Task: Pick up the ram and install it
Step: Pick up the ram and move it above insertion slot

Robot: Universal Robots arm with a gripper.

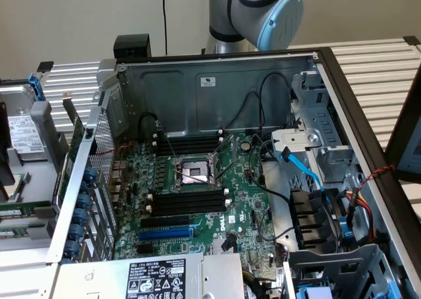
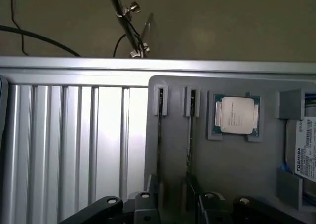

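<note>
The end effector (image 2: 176,207), black jointed links with bright pivot screws, stands spread wide and holds nothing, poised over the near end of a matt grey plastic tray (image 2: 237,169). The tray has two narrow slots side by side. The ram (image 2: 161,135) stands on edge in one, showing as a thin dark strip, and a second stick (image 2: 190,135) of the same look fills the other. Beside them a square recess holds a processor (image 2: 237,114) with a dull silver lid on a green base, and a hard drive (image 2: 306,147) with a white label sits at the tray's edge. The tray rests on a ribbed aluminium worktop (image 2: 74,135). In the exterior view the arm (image 1: 263,9) rises behind an open steel computer case (image 1: 342,75) containing a green motherboard (image 1: 243,200) with long black memory slots (image 1: 187,203).
</note>
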